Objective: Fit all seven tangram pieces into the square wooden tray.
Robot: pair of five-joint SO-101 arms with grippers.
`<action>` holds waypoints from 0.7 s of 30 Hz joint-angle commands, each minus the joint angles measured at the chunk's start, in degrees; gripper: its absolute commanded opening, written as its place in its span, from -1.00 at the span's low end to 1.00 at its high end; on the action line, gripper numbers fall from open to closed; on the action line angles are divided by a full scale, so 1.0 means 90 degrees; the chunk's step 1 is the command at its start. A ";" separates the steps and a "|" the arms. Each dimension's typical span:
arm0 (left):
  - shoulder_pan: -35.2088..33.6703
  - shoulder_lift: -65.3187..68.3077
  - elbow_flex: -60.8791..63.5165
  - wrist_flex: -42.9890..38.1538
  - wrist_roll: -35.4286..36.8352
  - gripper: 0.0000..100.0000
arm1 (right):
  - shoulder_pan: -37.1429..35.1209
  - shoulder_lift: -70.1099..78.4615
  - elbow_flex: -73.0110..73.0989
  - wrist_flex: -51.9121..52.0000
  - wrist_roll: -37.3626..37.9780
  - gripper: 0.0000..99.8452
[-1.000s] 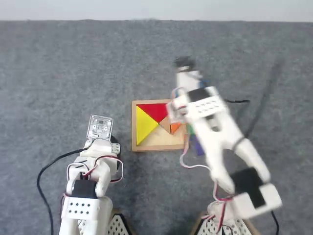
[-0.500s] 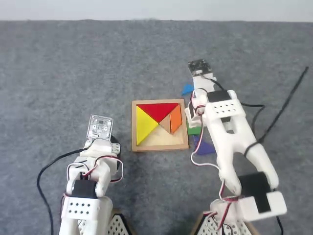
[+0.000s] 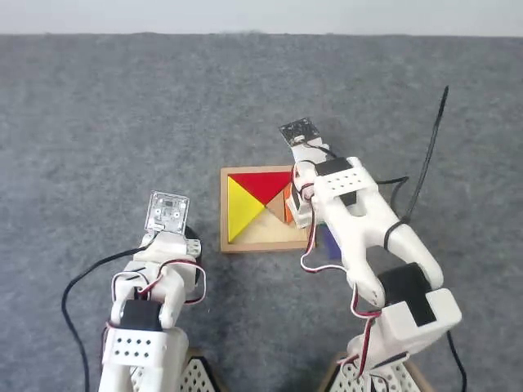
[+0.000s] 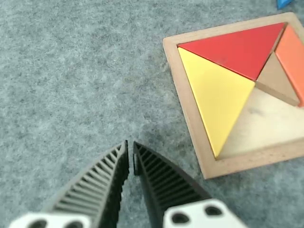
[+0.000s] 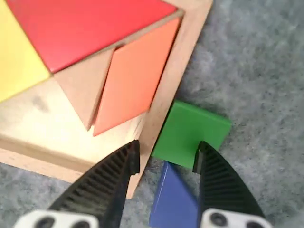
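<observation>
Right wrist view: your right jaws stand open and empty, straddling the green square (image 5: pixel 192 130) on the table (image 5: pixel 256 71) just beside the tray (image 5: pixel 176 90) rim. Half a second ago the arm was farther out; it has swung back in. The orange piece (image 5: pixel 135 78) is seated, so green looks next. Your left jaws are closed, empty, well apart.

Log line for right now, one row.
tray: red, yellow, orange in | green square: on mat beside tray | right tool: open over green square | left tool: shut, over mat
</observation>
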 commanded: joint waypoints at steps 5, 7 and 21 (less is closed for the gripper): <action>-0.0020 -0.0078 -0.0054 0.0029 0.0039 -0.97 | 0.0376 0.0073 -0.0039 -0.0112 0.0068 -0.60; -0.0020 -0.0078 -0.0054 0.0029 0.0039 -0.97 | 0.0376 0.0073 -0.0029 -0.0083 0.0068 -0.60; -0.0020 -0.0078 -0.0054 0.0029 0.0039 -0.97 | 0.0913 0.0620 -0.0254 -0.0435 0.0430 -0.60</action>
